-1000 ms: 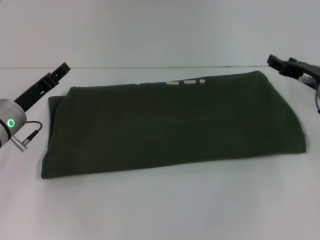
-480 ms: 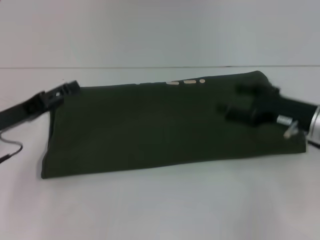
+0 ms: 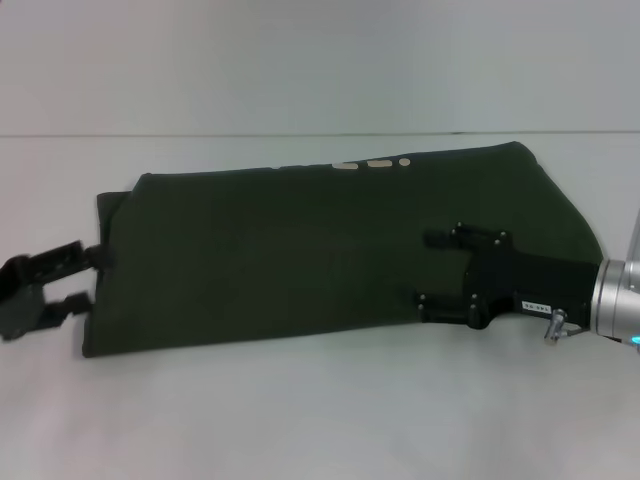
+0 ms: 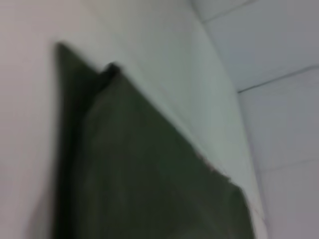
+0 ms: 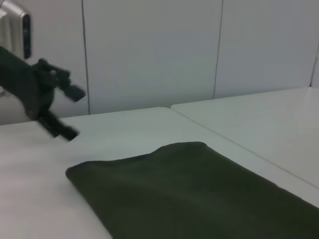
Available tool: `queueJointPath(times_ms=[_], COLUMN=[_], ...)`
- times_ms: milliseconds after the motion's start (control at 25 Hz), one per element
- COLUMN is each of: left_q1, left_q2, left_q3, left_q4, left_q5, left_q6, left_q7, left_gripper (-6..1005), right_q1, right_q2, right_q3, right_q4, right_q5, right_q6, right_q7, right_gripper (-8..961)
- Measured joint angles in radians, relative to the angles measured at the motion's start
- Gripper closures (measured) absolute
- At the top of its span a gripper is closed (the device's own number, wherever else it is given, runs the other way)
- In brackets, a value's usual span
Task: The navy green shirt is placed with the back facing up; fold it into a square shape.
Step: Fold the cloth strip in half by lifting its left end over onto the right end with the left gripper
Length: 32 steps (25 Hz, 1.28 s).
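The navy green shirt [image 3: 300, 250] lies folded into a long flat band across the white table, with cream letters [image 3: 372, 163] peeking out at its far edge. My left gripper [image 3: 88, 277] is open at the shirt's left edge, near its front left corner, holding nothing. My right gripper [image 3: 432, 268] is open and empty, low over the right part of the shirt, pointing left. The left wrist view shows a corner of the shirt [image 4: 139, 179]. The right wrist view shows the shirt [image 5: 189, 194] and my left gripper [image 5: 74, 112] beyond it.
The white table [image 3: 320, 410] reaches past the shirt on all sides. A seam between table tops [image 3: 300, 134] runs behind the shirt. Grey wall panels [image 5: 149, 50] stand beyond the table.
Both arms have moved away from the back corners. The right gripper swung in over the shirt's right part. The left gripper moved to the shirt's left edge. The shirt has not moved.
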Motion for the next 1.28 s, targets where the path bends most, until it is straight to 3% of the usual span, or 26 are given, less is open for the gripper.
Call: queueJointPath(times_ms=[360, 680, 1280], left_q1=[0.042, 0.042, 0.04], left_q2=[-0.01, -0.009, -0.011], left_q3=[-0.01, -0.048, -0.047], left_q4=[0.029, -0.054, -0.073], left_q5=[0.124, 0.12, 0.123], left_q6=[-0.017, -0.076, -0.171], left_q7=[-0.118, -0.137, -0.194], left_gripper=[54, 53, 54], right_q1=[-0.001, 0.001, 0.006], right_q2=[0.001, 0.004, 0.004], right_q3=[0.005, 0.006, 0.001], right_q4=[0.001, 0.008, 0.008], right_q5=[0.002, 0.002, 0.002], right_q6=[0.013, 0.023, 0.022], right_q7=[-0.005, -0.006, -0.006], right_gripper=[59, 59, 59])
